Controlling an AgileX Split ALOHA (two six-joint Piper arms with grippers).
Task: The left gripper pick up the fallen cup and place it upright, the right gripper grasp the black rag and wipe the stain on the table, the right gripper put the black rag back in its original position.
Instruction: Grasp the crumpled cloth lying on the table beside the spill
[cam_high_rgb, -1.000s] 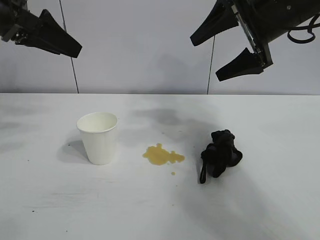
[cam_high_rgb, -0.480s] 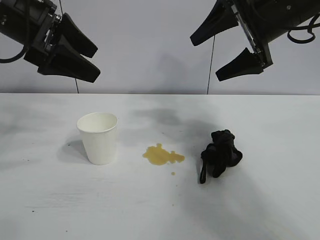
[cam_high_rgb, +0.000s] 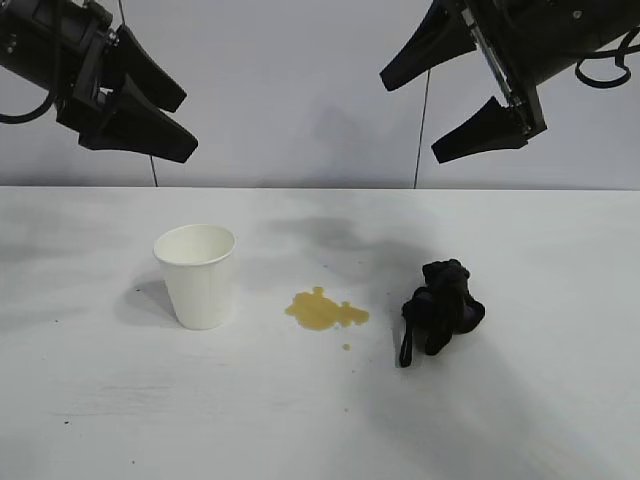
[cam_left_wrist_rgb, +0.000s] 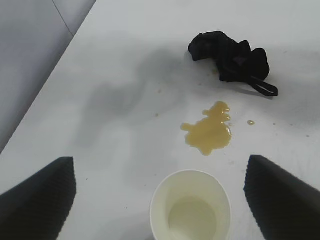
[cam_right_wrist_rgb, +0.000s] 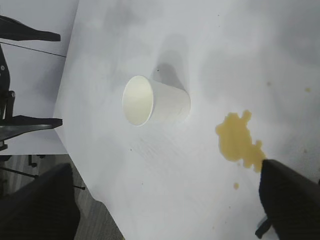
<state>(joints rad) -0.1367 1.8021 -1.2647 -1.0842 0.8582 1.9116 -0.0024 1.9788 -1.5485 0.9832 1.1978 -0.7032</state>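
Note:
The white cup (cam_high_rgb: 196, 275) stands upright on the table (cam_high_rgb: 120, 410), mouth up. It also shows in the left wrist view (cam_left_wrist_rgb: 191, 210) and the right wrist view (cam_right_wrist_rgb: 155, 100). The yellowish-brown stain (cam_high_rgb: 325, 310) with its droplet lies to the cup's right; it also shows in the left wrist view (cam_left_wrist_rgb: 207, 132) and the right wrist view (cam_right_wrist_rgb: 240, 142). The black rag (cam_high_rgb: 440, 308) sits right of the stain, bunched, strap toward the front; it also shows in the left wrist view (cam_left_wrist_rgb: 230, 55). My left gripper (cam_high_rgb: 190, 128) hangs open and empty high above and left of the cup. My right gripper (cam_high_rgb: 410, 118) hangs open and empty high above the rag.
A grey wall with vertical seams (cam_high_rgb: 422, 130) stands behind the table. In the right wrist view the table's edge (cam_right_wrist_rgb: 85, 175) and dark floor beyond it show. Faint grey scuffs mark the tabletop.
My left gripper came in from the upper left toward the right and down, then drew back slightly. The cup, stain, rag and right arm have not moved.

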